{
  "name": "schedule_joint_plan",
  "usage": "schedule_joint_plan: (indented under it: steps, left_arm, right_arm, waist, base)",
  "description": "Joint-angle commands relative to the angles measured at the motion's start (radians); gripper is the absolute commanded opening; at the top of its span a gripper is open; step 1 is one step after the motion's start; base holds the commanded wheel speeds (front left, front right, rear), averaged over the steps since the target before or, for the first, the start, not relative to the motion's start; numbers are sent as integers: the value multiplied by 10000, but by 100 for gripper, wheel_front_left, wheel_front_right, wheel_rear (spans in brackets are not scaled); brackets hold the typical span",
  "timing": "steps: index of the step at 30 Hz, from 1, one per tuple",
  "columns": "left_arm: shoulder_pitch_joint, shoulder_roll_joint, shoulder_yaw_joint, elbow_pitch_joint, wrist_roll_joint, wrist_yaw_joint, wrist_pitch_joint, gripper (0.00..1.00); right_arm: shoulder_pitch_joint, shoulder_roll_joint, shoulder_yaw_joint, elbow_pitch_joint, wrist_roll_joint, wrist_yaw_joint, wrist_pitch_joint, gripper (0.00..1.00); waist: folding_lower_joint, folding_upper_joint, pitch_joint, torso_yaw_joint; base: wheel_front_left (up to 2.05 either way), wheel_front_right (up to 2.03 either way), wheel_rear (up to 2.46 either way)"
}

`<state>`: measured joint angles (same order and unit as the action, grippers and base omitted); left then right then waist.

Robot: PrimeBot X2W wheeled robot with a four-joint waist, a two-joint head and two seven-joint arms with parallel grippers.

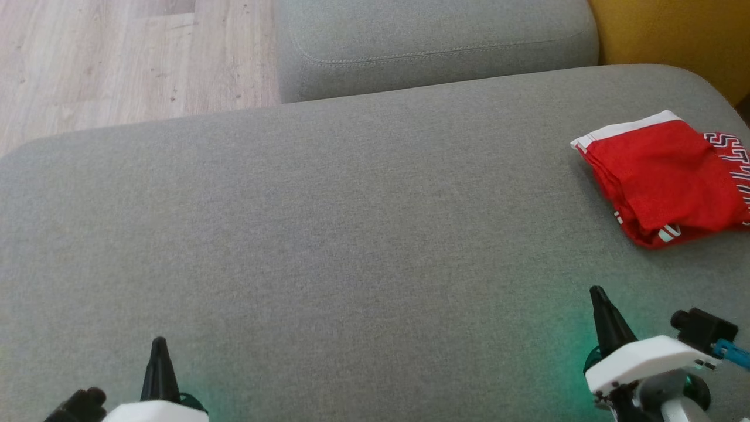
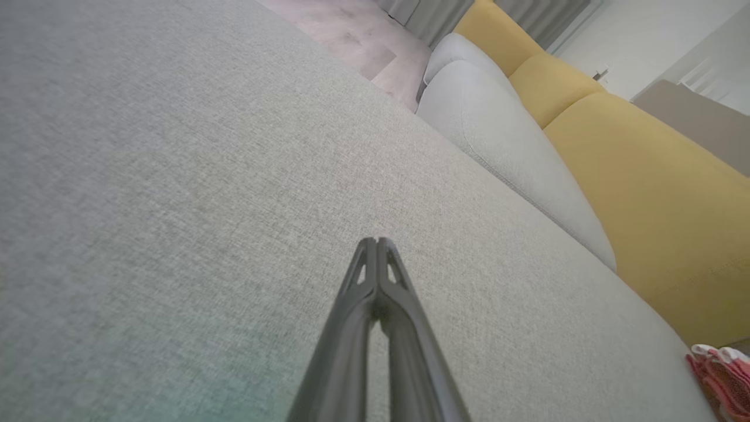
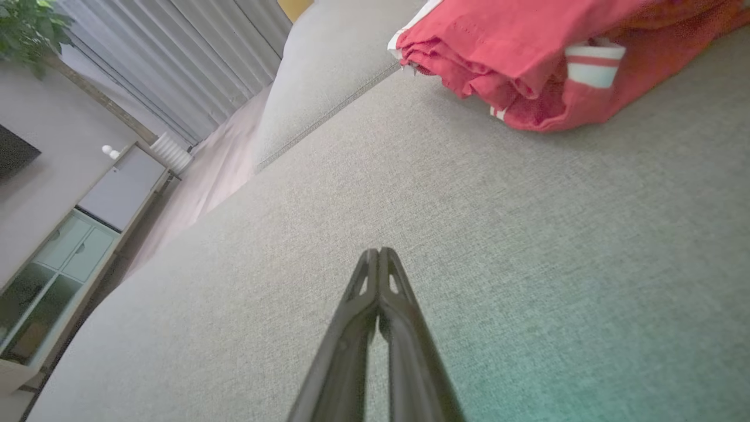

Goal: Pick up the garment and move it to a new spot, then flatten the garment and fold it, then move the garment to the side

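A red garment [image 1: 665, 176] with white trim and a patterned band lies folded at the far right of the grey sofa seat [image 1: 328, 234]. The right wrist view has the garment [image 3: 527, 53] at its top, layered edges facing me, and the left wrist view catches the garment [image 2: 723, 375] as a corner at the lower right. My left gripper [image 1: 159, 341] sits at the lower left, shut and empty, tips together [image 2: 376, 240]. My right gripper [image 1: 596, 290] is at the lower right, shut and empty [image 3: 378, 252], well short of the garment.
A second grey cushion [image 1: 433, 41] lies beyond the seat, with yellow upholstery [image 1: 674, 35] at the back right. Wooden floor [image 1: 117, 58] shows at the upper left past the seat's edge. A cabinet [image 3: 70, 246] and curtains stand across the room.
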<state>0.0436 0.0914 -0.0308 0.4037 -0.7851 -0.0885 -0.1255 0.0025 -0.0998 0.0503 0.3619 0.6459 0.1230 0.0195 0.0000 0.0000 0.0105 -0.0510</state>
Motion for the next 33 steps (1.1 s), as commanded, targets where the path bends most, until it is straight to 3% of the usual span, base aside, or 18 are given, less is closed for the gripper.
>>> schedule_joint_plan:
  steps: [1, 33]
  left_arm:
    - [-440, 61, 228, -348, -162, -29, 24, 0]
    - [-860, -123, 705, -828, -3302, -182, 947, 0]
  right_arm:
    - [-553, 28, -48, -389, 215, 26, 38, 0]
    - [-768, 210, -673, -693, 3876, 46, 392, 0]
  waist:
    - [0, 0, 0, 4]
    - [0, 0, -29, 201]
  base:
    - [0, 0, 0]
    - [0, 0, 0]
